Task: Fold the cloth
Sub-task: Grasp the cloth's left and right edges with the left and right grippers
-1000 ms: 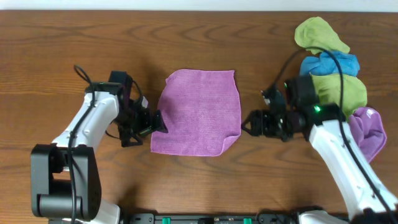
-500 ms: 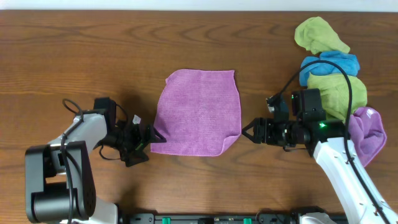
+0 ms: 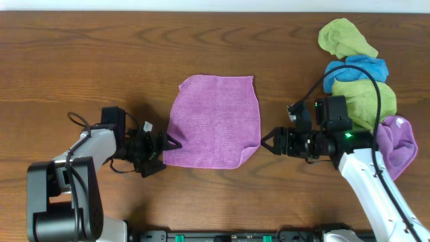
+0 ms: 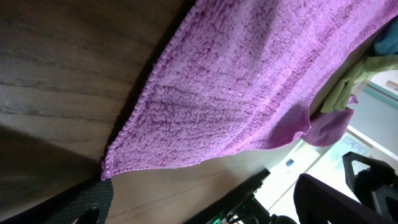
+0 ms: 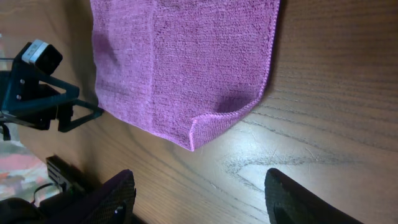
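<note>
- Table [image 3: 80,54]: dark wood-grain top. You see it beneath everything in the overhead view.
- Cloth [image 3: 213,121]: orchid-pink, spread flat and unfolded at table centre, btwn the two arms. Its near R corner curls up slightly in your R wrist view.
- Spare cloths [image 3: 366,94]: heap at the R edge, incl. lime-green, blue and violet pieces, well apart from the Cloth.
- R gripper [image 3: 269,141]: raised, just beside the near R corner. Fingers spread wide and grip nothing. The corner lies ahead of the gap, untouched.
- L gripper [image 3: 168,153]: low at the near L corner. Fingers spread wide and grip nothing. The corner sits just beside one finger; whether they touch, you can't tell.
</note>
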